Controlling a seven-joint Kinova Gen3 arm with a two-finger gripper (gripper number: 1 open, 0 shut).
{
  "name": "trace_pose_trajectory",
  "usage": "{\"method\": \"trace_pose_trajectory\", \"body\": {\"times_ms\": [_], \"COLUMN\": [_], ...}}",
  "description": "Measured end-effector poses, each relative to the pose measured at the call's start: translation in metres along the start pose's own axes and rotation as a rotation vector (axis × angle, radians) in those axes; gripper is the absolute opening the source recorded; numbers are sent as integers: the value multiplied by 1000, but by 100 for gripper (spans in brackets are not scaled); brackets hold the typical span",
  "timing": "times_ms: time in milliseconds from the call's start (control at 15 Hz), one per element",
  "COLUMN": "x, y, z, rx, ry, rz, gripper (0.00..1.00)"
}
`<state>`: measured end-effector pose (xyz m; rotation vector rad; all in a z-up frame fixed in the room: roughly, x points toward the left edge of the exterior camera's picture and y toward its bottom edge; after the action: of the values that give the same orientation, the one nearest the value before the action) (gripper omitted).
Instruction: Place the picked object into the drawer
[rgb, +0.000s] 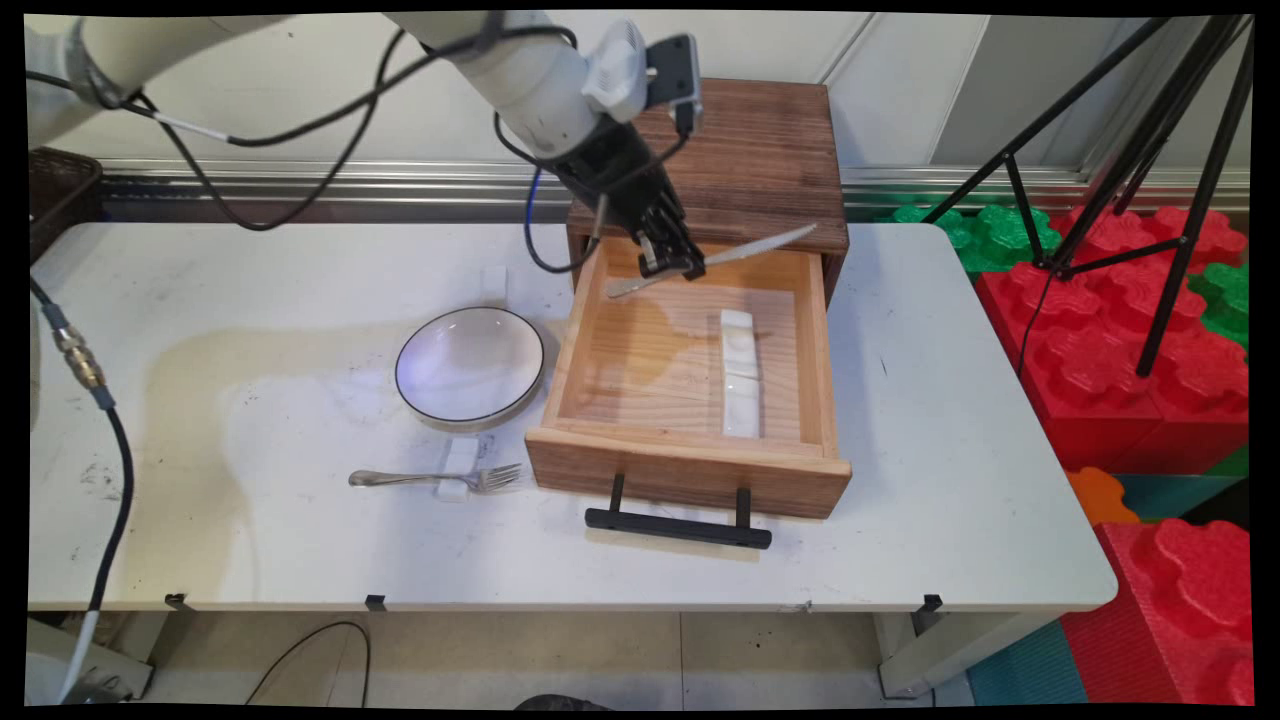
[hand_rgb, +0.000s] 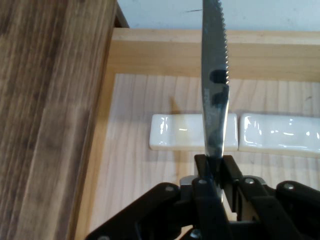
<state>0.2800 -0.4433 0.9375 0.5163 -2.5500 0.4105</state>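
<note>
My claw (rgb: 668, 262) hangs over the back of the open wooden drawer (rgb: 690, 470), clamped on a serrated table knife (rgb: 712, 260) near its middle. In the main view the knife lies nearly level and clear of the drawer floor, its blade slanting up toward the dark wooden cabinet (rgb: 760, 150) and its handle end pointing toward the drawer's left wall. The hand view shows the blade (hand_rgb: 214, 85) running straight up from between my fingers (hand_rgb: 205, 167), teeth to the right, crossing above a row of white ceramic rests (hand_rgb: 192, 131) that lie along the drawer floor.

On the worktop (rgb: 300, 560), left of the drawer, sits a shallow white bowl with a dark rim (rgb: 470, 365). Nearer the front edge, a fork (rgb: 440, 479) lies across a small white rest (rgb: 458, 468).

The risks, as I judge them: the grip is narrow on smooth metal, so the knife could pivot or slide out and drop onto the ceramic pieces. The blade tip appears close to the cabinet's front edge above the drawer, and a careless swing could knock it there and twist the knife out of my hold. The handle end could likewise catch the left wall.
</note>
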Motion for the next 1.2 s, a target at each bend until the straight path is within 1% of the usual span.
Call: {"method": "trace_pose_trajectory", "body": {"times_ms": [467,800,1200], "x": [-8,-17,-30], "y": [-5,-7,-11], "z": [46,71,97], "rx": [-38,-59,-69], "ry": [1,-7,-25], "rz": [22,32,32], "gripper": [0,0,0]}}
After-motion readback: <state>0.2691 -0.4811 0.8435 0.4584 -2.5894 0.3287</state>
